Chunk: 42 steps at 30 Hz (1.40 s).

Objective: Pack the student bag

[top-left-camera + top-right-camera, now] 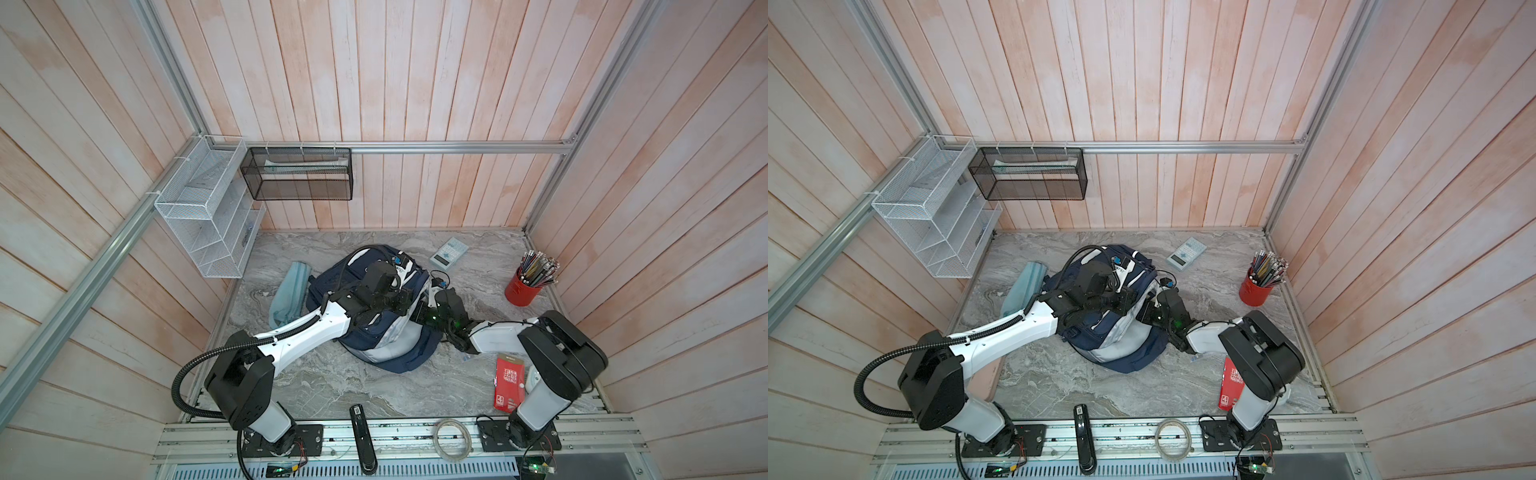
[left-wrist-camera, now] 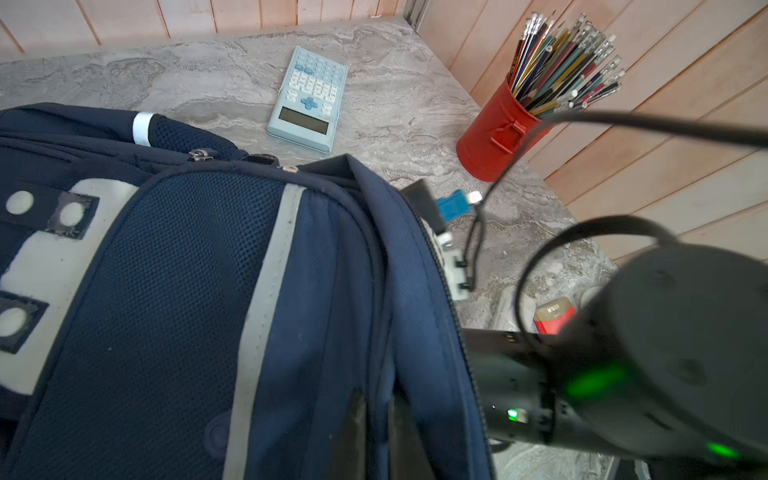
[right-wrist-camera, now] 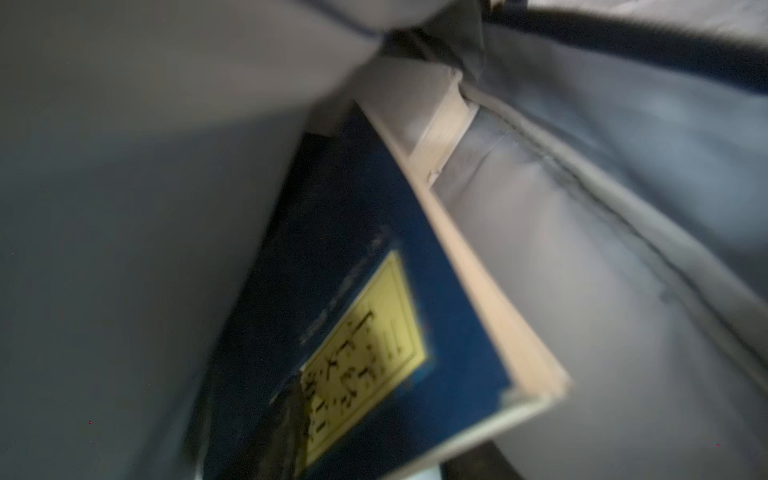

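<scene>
The student bag (image 1: pixel 382 349) is lying on the bench (image 1: pixel 332 382), near the calculator (image 1: pixel 449 253). The left gripper (image 2: pixel 378 415) is clamping the bag's flap. The right gripper (image 1: pixel 417 311) is reaching inside by a navy book (image 3: pixel 374 291); its jaws are about half open.

Matt navy cloth on the bag (image 2: pixel 166 311), open mesh across the middle of the left wrist view, with dull grey stripes and scuffed white patches; inside, smooth grey lining around a book (image 3: pixel 374 249) with glossy blue cover, yellow paper label and cream page edges. Smooth marble-look table (image 1: pixel 332 386), matt pale wood walls (image 1: pixel 415 83), brushed metal rails (image 1: pixel 457 146). Wire-mesh metal for the white basket (image 1: pixel 199 208) and black basket (image 1: pixel 299 174), upper left in a top view; glossy red metal can (image 2: pixel 494 137); pale blue plastic calculator (image 2: pixel 309 99).
</scene>
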Each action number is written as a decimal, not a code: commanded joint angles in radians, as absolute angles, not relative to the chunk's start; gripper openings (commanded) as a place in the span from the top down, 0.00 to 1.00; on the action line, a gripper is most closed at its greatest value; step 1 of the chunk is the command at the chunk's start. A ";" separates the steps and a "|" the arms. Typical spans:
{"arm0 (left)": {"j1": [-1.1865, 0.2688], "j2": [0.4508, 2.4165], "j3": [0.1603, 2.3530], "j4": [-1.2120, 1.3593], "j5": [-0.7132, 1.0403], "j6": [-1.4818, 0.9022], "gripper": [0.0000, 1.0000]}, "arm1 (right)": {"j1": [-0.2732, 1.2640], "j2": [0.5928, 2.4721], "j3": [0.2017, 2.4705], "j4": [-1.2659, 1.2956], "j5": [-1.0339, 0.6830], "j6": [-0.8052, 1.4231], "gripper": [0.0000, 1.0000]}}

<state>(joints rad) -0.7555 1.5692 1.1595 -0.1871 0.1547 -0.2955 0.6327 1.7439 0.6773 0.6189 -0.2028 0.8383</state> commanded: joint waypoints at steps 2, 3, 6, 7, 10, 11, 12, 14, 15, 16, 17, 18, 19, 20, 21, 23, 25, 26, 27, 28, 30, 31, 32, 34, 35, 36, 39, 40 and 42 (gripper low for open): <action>-0.755 1.527 1.147 -0.118 0.202 -0.327 1.00 | 0.651 1.825 0.738 0.703 -0.326 0.834 0.61; -0.756 1.524 1.145 -0.121 0.208 -0.330 1.00 | 0.655 1.833 0.756 0.700 -0.318 0.837 0.61; -0.756 1.522 1.131 -0.115 0.217 -0.335 1.00 | 0.663 1.831 0.778 0.706 -0.280 0.835 0.60; -0.756 1.523 1.126 -0.112 0.208 -0.337 1.00 | 0.664 1.829 0.778 0.709 -0.270 0.834 0.60; -0.753 1.534 1.111 -0.101 0.161 -0.355 1.00 | 0.647 1.825 0.767 0.685 -0.299 0.843 0.48; -0.751 1.541 1.109 -0.100 0.154 -0.362 1.00 | 0.638 1.815 0.742 0.689 -0.307 0.857 0.40; -0.750 1.548 1.110 -0.098 0.153 -0.364 1.00 | 0.626 1.800 0.717 0.691 -0.313 0.868 0.34; -0.750 1.563 1.114 -0.092 0.162 -0.366 1.00 | 0.608 1.778 0.679 0.672 -0.354 0.869 0.26; -0.750 1.568 1.114 -0.088 0.169 -0.367 1.00 | 0.599 1.772 0.675 0.639 -0.374 0.864 0.24; -0.750 1.572 1.118 -0.085 0.177 -0.367 1.00 | 0.591 1.762 0.670 0.606 -0.399 0.854 0.23; -0.749 1.576 1.121 -0.083 0.182 -0.367 1.00 | 0.585 1.746 0.656 0.588 -0.413 0.845 0.22; -0.750 1.578 1.122 -0.081 0.185 -0.367 1.00 | 0.582 1.729 0.636 0.581 -0.410 0.842 0.22; -0.749 1.581 1.126 -0.081 0.184 -0.369 1.00 | 0.580 1.704 0.615 0.570 -0.398 0.840 0.22; -0.750 1.582 1.129 -0.084 0.183 -0.367 1.00 | 0.579 1.675 0.597 0.554 -0.382 0.836 0.22; -0.750 1.582 1.130 -0.086 0.181 -0.367 1.00 | 0.578 1.647 0.580 0.541 -0.368 0.832 0.22; -0.750 1.588 1.128 -0.095 0.158 -0.374 1.00 | 0.569 1.568 0.542 0.503 -0.327 0.829 0.22; -0.750 1.605 1.128 -0.108 0.128 -0.393 1.00 | 0.561 1.476 0.511 0.439 -0.284 0.827 0.22; -0.750 1.616 1.128 -0.107 0.124 -0.405 1.00 | 0.560 1.431 0.491 0.412 -0.258 0.819 0.22; -0.750 1.629 1.126 -0.101 0.130 -0.414 1.00 | 0.560 1.384 0.477 0.384 -0.234 0.806 0.22; -0.750 1.645 1.125 -0.095 0.141 -0.419 1.00 | 0.558 1.332 0.464 0.347 -0.204 0.793 0.22; -0.749 1.680 1.137 -0.094 0.153 -0.432 0.91 | 0.558 1.239 0.447 0.271 -0.152 0.764 0.23; -0.750 1.695 1.140 -0.089 0.162 -0.438 0.85 | 0.559 1.191 0.436 0.233 -0.127 0.754 0.24; -0.750 1.705 1.144 -0.082 0.171 -0.445 0.79 | 0.560 1.141 0.423 0.208 -0.106 0.748 0.24; -0.750 1.706 1.141 -0.065 0.188 -0.458 0.70 | 0.561 1.057 0.393 0.184 -0.089 0.736 0.24; -0.750 1.697 1.134 -0.056 0.190 -0.466 0.63 | 0.565 1.016 0.376 0.173 -0.076 0.731 0.24; -0.748 1.684 1.128 -0.053 0.187 -0.471 0.57 | 0.572 0.987 0.363 0.175 -0.072 0.722 0.24; -0.746 1.620 1.103 -0.059 0.161 -0.487 0.28 | 0.616 0.948 0.345 0.165 -0.059 0.697 0.22; -0.743 1.597 1.099 -0.082 0.148 -0.493 0.19 | 0.634 0.955 0.355 0.141 -0.058 0.696 0.22; -0.742 1.548 1.094 -0.134 0.097 -0.496 0.10 | 0.680 0.976 0.361 0.143 -0.069 0.698 0.22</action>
<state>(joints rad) -0.7513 1.6337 1.1015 -0.0990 0.1730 -0.4778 0.6407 0.9607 0.3584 0.2043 -0.0910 0.7284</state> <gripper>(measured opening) 0.882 0.781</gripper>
